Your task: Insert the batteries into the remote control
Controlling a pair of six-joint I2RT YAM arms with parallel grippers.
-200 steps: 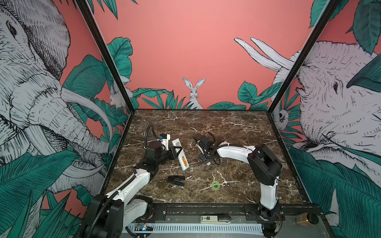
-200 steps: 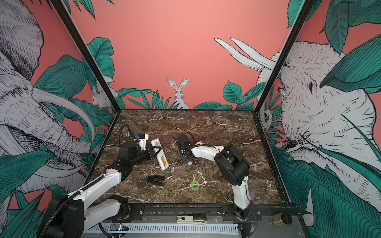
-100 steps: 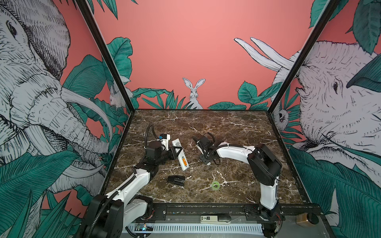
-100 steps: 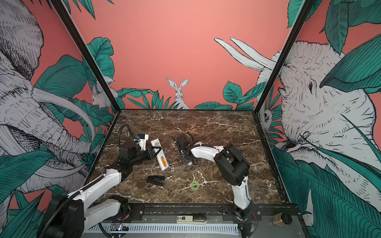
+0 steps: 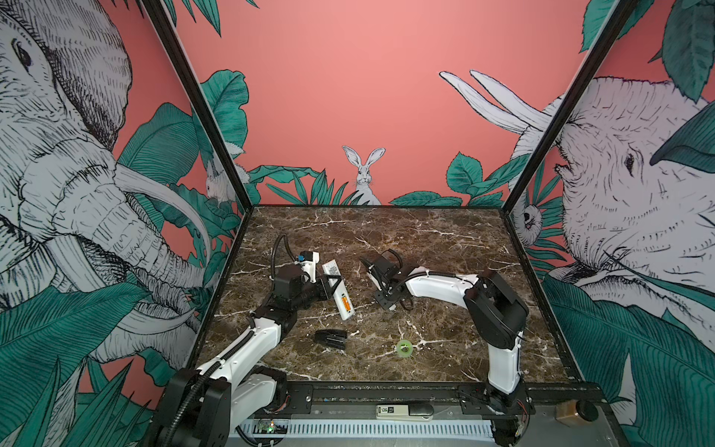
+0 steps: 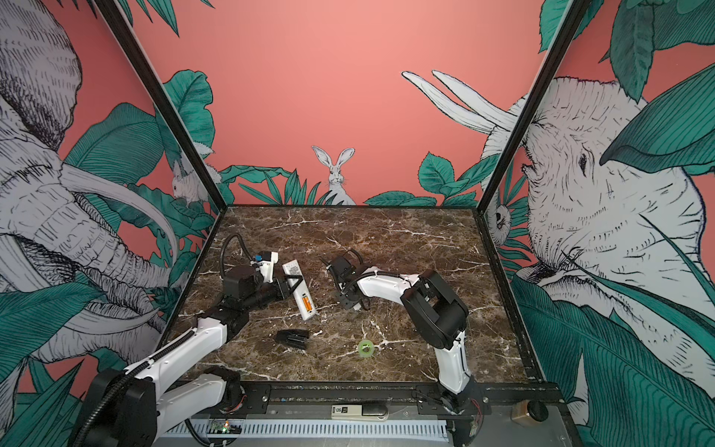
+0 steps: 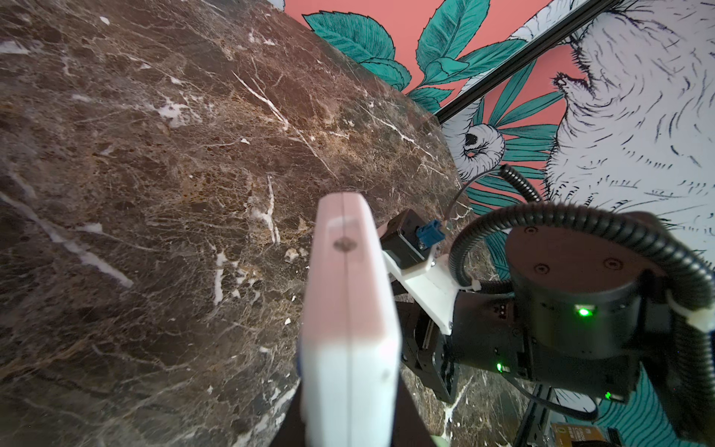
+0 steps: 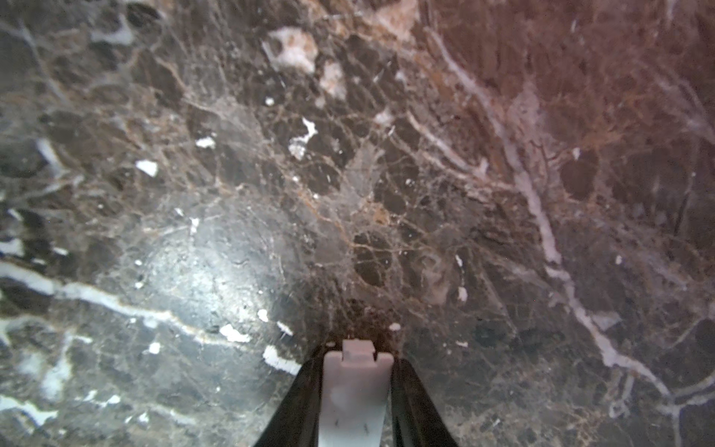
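- Set against the view from a second ago, the top views show almost no change: the remote (image 5: 340, 298), the black stapler (image 5: 330, 339) and the green tape ring (image 5: 404, 348) lie where they did on the marble table (image 5: 425, 240).
- Both arms keep the same pose. We can make out no clear shift of either wrist at this size.
- The left gripper (image 5: 333, 279) is pressed together on the remote, pinching it across its width nearer its far end. In the left wrist view the white body (image 7: 348, 329) runs edge-on out from between the dark fingers.
- The remote sits left of the table's middle, back side up, with its far end toward the back wall. We cannot tell whether it rests on the marble or is held just above it.
- The batteries (image 5: 347, 306) show as an orange patch in the open compartment near the remote's near end. We cannot separate the two of them.
- The right gripper (image 8: 356, 363) pinches a small white cover (image 8: 356, 391), with a black finger against each long edge and the tabbed end sticking out over the marble.
- In both top views this gripper is right of the remote and apart from it.
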